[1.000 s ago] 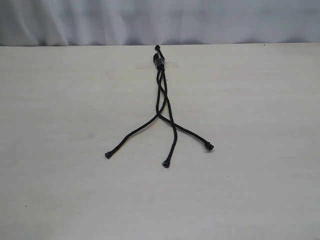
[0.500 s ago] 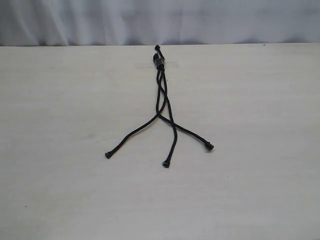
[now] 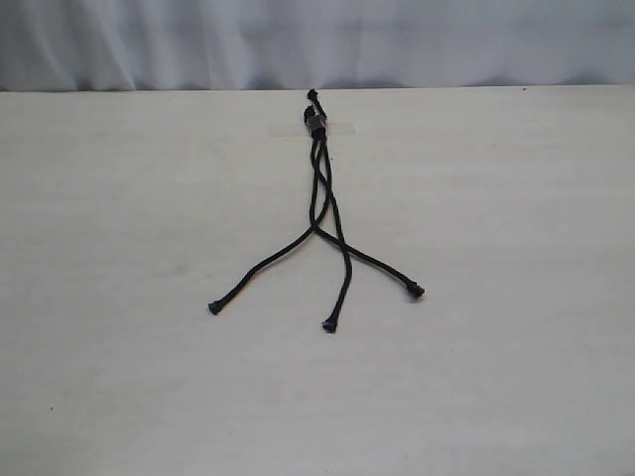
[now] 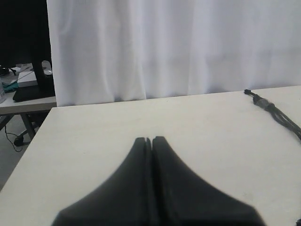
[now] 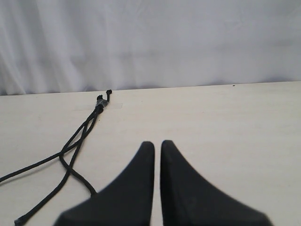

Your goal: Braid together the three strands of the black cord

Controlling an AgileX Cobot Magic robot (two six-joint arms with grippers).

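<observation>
Little has shifted over the last second: the black cord (image 3: 317,183) lies exactly as it did, and the right gripper sits as before, but the left has sunk and turned slightly. It rests on the pale table (image 3: 119,297), its knotted end (image 3: 315,119) at the far middle near the table's back edge, just in front of the white curtain (image 3: 446,40), with a strip of clear tape (image 3: 340,127) across it. From the knot the three strands (image 3: 323,198) run close together toward the near side, cross roughly halfway down, then fan apart. One ends in a knobbed tip (image 3: 214,308) at the near left, one in a tip (image 3: 328,325) nearest of all at the middle, and one in a tip (image 3: 417,292) at the near right; all three tips lie well apart from each other. No braid is formed below the crossing. The left gripper (image 4: 148,140) hangs above bare table to the left of the cord, its jaws pressed together on nothing; the knotted end (image 4: 257,98) shows well off to its side. The right gripper (image 5: 157,143) is above the table to the right of the cord, its jaws drawn in to a thin slit and holding nothing, with the strands (image 5: 84,128) lying apart from it.
</observation>
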